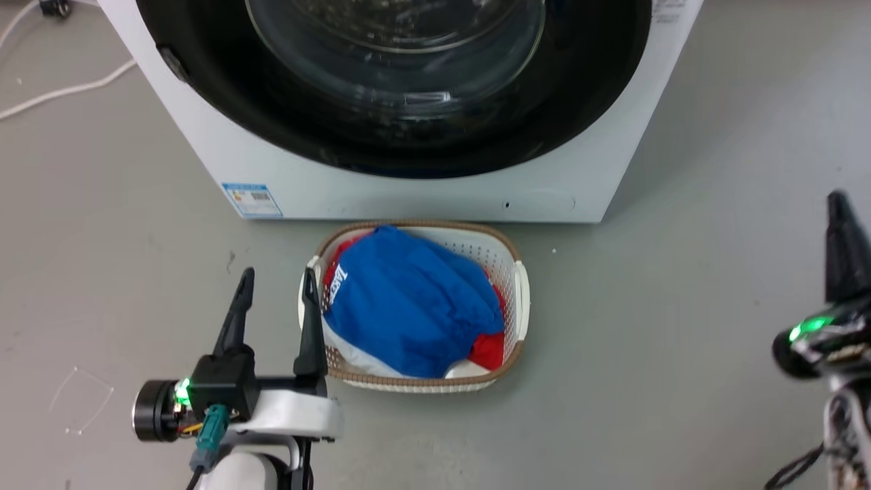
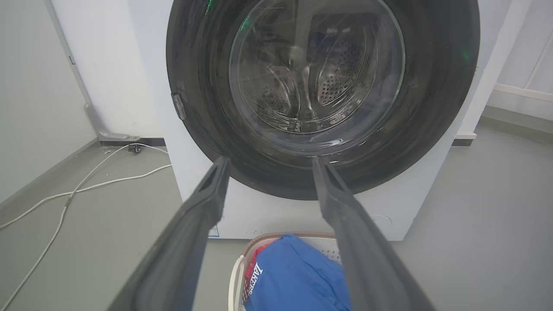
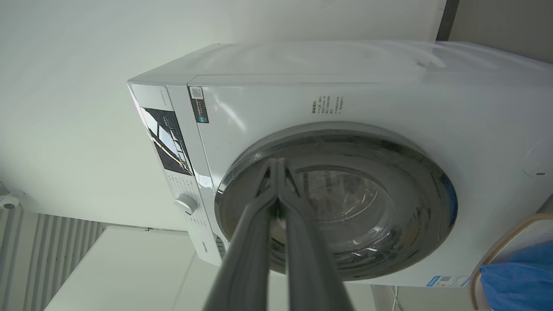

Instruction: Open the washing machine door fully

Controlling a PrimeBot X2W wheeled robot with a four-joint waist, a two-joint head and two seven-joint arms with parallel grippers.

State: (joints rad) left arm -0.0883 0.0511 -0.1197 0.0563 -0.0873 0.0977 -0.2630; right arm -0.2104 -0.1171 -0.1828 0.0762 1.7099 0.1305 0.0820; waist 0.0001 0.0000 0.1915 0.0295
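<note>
Left gripper (image 1: 279,279): fingers spread wide, nothing between them.
Right gripper (image 3: 275,164): fingers pressed together, empty.
Laundry basket (image 1: 520,286): just right of left gripper, blue garment (image 1: 408,299) on top.
Washing machine (image 1: 422,197): beyond basket, ahead of both grippers.
Washing machine door (image 1: 599,88): flush against machine front, apart from both grippers.

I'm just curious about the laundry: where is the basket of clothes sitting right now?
In the head view, the basket sits on the floor directly before the washing machine, just right of the left pincer.
</note>
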